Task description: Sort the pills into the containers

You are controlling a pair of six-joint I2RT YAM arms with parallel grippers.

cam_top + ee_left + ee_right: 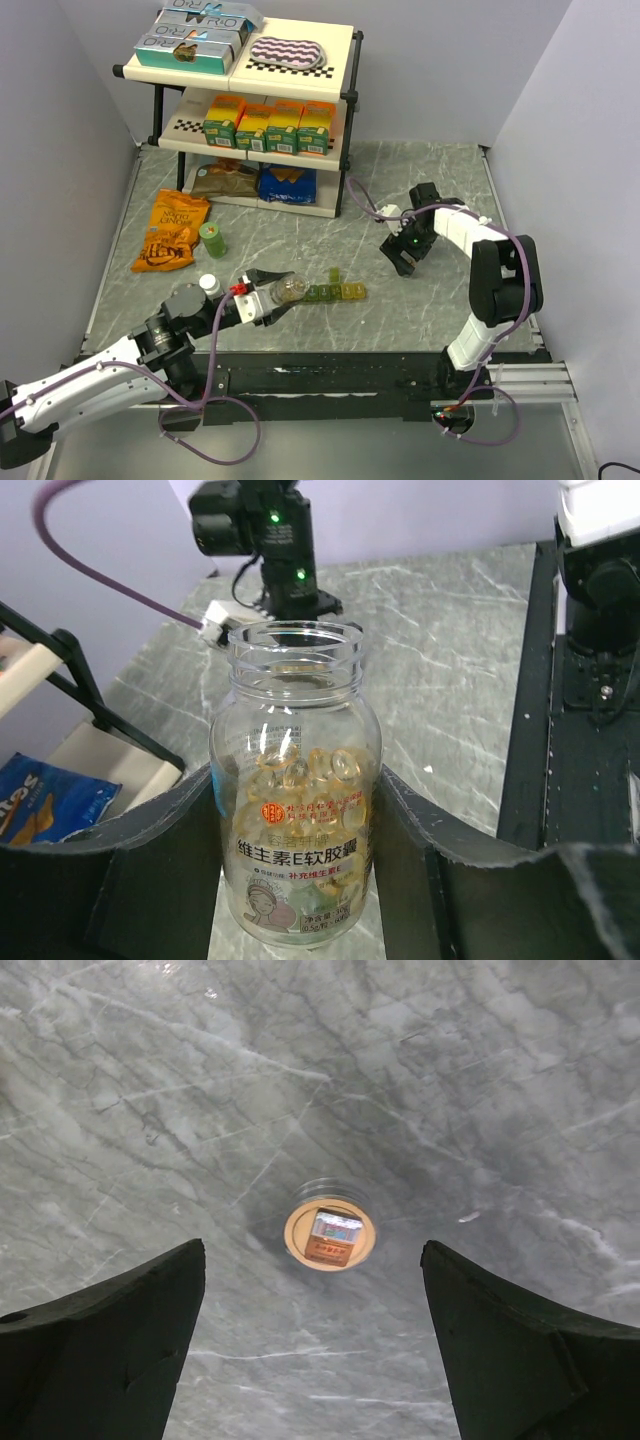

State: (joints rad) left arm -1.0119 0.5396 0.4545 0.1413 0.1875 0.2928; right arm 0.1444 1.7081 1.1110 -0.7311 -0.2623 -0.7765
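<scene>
- Front and centre on the grey marbled table point(430, 190), the narrow translucent plastic strip of small square compartments point(336, 293) lies flat, dark green at its left end and shading to yellow at its right.
- The left gripper point(296, 780) is clamped on a clear round bottle point(289, 290), one finger on each side. The cap is off and the open mouth faces up.
- Yellow softgel pills point(305, 770) are heaped inside that bottle.
- Bottle and strip appear just beside each other; whether they touch cannot be told.
- The right gripper point(312, 1255) hangs over the table near the yellow end, jaws spread wide and gripping nothing.
- Right beneath it, a small round tan-faced cap point(330, 1232) lies flat on the stone.
- Off to the left stand a round white-capped bottle point(209, 284) and a green cylindrical bottle point(212, 238).
</scene>
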